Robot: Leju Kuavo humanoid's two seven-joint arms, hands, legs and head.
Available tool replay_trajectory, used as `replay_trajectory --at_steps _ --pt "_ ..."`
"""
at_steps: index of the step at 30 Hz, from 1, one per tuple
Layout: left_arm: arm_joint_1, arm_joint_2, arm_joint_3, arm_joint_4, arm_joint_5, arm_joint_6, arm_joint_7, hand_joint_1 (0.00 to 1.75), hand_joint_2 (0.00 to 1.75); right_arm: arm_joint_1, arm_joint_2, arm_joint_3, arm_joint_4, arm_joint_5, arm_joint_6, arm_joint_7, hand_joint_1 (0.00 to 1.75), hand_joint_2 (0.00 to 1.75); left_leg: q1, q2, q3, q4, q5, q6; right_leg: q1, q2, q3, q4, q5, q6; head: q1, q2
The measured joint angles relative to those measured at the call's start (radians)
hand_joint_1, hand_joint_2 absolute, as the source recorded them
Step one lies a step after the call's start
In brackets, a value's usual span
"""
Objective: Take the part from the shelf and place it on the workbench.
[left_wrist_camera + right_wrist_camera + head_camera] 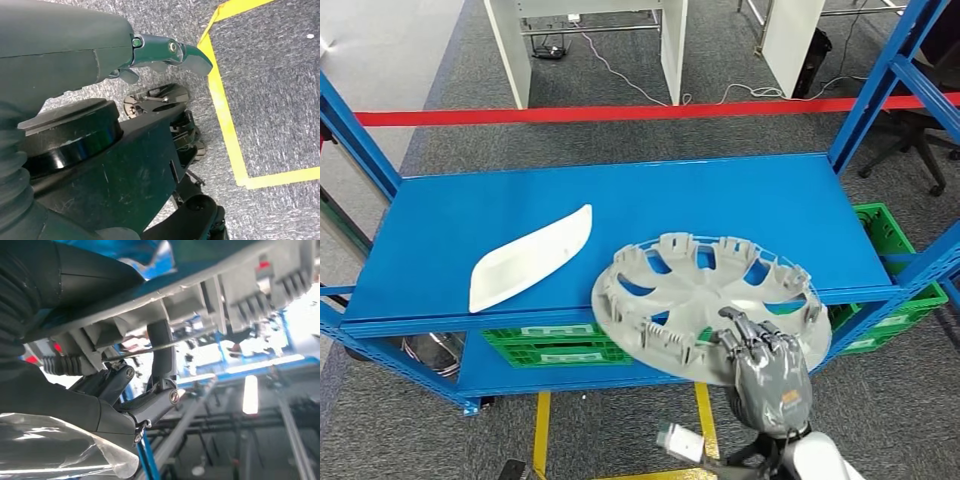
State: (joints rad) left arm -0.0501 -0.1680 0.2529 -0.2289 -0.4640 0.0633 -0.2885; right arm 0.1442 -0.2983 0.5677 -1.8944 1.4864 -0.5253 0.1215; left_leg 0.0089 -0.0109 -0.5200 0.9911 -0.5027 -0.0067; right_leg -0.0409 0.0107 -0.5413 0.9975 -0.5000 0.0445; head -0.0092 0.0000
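A grey wheel cover (697,295) is held inner side up over the blue shelf board (546,205), its near part hanging out past the board's front edge. My right hand (765,365) grips its near rim from below and in front, with the fingers (743,335) curled over the edge. The right wrist view shows dark fingers (160,352) hooked onto the cover's ribbed grey rim (234,295). My left hand (143,50) hangs low over the carpet, fingers stretched out, holding nothing.
A white curved panel (527,258) lies on the shelf's left half. Green crates (546,345) sit on the level below, another (893,240) at the right. Blue uprights (871,90) frame the shelf. Yellow floor tape (541,430) runs beneath me.
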Motion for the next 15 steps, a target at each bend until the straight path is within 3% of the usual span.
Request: replay_trajectory --at_steps 7,11,13,15 --pt "0.0 0.001 0.014 0.0 0.003 -0.008 -0.008 0.0 1.75 0.035 0.0 0.018 -0.048 0.004 -0.016 -0.001 1.75 1.75 0.0 0.0 0.001 0.0 0.0 0.0 0.0 0.0 0.0 0.0 0.001 0.0 0.0 0.0" --pt "0.0 -0.001 0.031 0.0 0.031 -0.038 -0.048 0.0 1.75 0.056 0.001 0.031 -0.063 -0.067 -0.11 -0.021 1.75 1.75 0.0 0.0 0.001 0.0 0.0 0.0 0.0 0.0 0.0 0.0 0.001 0.0 0.0 0.0" --pt "-0.001 -0.004 0.041 0.0 0.039 -0.048 -0.071 0.0 1.75 0.073 0.015 0.037 -0.08 -0.18 -0.143 -0.099 1.75 1.75 0.0 0.0 0.001 0.0 0.0 0.0 0.0 0.001 0.0 0.0 0.0 0.0 0.0 0.0" --pt "-0.003 -0.007 0.051 0.0 0.042 -0.053 -0.091 0.0 1.75 0.096 0.05 0.03 -0.095 -0.346 -0.149 -0.256 1.75 1.75 0.0 0.0 0.0 0.001 0.0 0.0 0.0 0.0 0.0 0.0 0.0 0.0 0.0 0.0"
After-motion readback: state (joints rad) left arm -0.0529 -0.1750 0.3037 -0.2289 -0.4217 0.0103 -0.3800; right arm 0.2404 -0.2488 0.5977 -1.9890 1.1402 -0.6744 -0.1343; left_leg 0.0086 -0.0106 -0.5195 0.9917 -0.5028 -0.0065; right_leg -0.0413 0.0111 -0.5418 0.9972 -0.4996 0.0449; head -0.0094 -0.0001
